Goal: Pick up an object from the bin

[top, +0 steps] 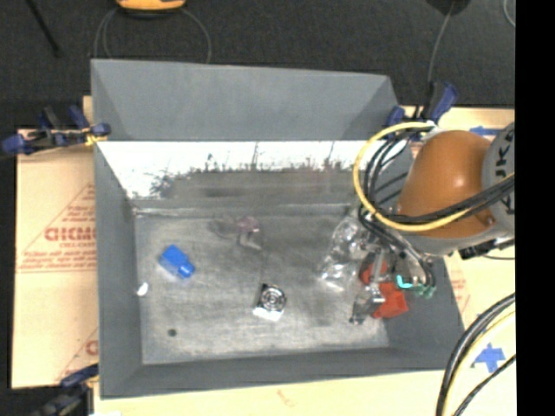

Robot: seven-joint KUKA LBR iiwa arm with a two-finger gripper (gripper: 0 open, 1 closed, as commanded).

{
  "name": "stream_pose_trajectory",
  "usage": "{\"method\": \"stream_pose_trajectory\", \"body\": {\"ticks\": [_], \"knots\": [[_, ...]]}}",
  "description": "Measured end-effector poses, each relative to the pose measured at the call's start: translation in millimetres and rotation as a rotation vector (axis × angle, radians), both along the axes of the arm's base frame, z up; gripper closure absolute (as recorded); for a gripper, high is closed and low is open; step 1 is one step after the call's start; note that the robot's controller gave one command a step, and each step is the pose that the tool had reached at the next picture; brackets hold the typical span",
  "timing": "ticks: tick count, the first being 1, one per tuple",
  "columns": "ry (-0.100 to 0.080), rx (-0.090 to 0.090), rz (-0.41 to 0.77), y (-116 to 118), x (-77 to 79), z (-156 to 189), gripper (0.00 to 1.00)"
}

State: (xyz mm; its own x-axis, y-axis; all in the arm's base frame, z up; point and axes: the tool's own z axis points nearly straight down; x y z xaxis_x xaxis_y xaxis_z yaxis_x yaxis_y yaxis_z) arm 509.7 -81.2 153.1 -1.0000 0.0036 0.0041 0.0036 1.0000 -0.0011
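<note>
- Your grey bin (217, 328) holds a few scattered things.
- Your pincer (378, 291) hangs low at the bin's right end; whether it is apart or together, you cannot tell.
- A small red block (393, 304) lies right beneath it, on its near-right side.

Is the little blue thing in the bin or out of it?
In. The blue block lies on the grey floor of the bin, inside its walls, at the left, apart from the gripper.
</note>
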Motion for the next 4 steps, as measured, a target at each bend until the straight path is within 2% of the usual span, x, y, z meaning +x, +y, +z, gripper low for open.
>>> {"method": "stream_pose_trajectory", "body": {"ticks": [1,2,3,4], "knots": [[-0.009,0.005,0.066,101,40.4,-35,0.00],[-0.014,-0.001,0.194,111,15.5,-77,0.00],[-0.023,-0.001,0.196,111,18.1,-75,1.00],[-0.016,-0.002,0.421,86,23.3,187,1.00]]}}
